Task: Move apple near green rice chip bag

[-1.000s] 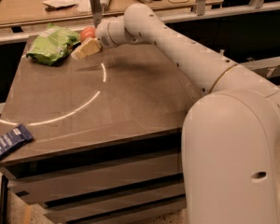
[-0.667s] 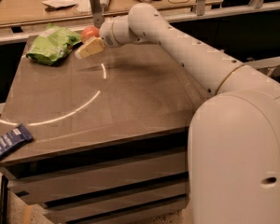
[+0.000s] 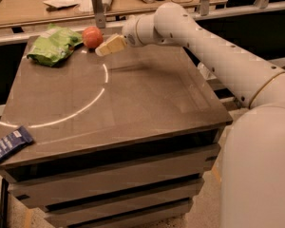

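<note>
The apple (image 3: 92,36) is orange-red and rests on the brown table (image 3: 147,103) at its far left. It sits right beside the crumpled green rice chip bag (image 3: 54,45), touching or nearly touching the bag's right end. My gripper (image 3: 108,46) is just to the right of the apple, low over the table and pointing left at it. It does not hold the apple. The white arm reaches in from the right.
A flat dark-blue wrapped bar (image 3: 9,144) lies at the table's front left corner, partly over the edge. Behind the table runs a wooden counter (image 3: 128,1) with a metal post (image 3: 98,6) and small items.
My gripper has drawn back to the right, away from the apple. The apple, earlier partly covered by the gripper, now stands fully in view beside the bag.
</note>
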`<action>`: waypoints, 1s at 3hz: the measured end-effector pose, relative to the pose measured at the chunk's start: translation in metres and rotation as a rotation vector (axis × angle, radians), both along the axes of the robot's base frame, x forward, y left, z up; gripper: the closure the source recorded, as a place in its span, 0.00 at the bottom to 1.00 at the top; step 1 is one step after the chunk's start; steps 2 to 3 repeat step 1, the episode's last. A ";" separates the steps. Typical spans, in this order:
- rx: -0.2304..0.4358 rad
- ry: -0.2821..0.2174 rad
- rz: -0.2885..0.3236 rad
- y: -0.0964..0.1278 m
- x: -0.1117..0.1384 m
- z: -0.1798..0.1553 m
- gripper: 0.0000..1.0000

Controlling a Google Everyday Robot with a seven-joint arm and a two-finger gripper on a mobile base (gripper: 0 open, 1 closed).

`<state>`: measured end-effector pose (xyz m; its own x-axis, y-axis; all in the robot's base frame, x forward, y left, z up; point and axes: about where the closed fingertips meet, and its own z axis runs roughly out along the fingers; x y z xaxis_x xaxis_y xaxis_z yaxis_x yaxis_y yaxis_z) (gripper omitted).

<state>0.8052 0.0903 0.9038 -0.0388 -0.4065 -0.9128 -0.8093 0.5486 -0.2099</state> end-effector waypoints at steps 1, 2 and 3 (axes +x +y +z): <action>0.000 0.000 0.000 0.000 0.000 0.000 0.00; 0.000 0.000 0.000 0.000 0.000 0.000 0.00; 0.000 0.000 0.000 0.000 0.000 0.000 0.00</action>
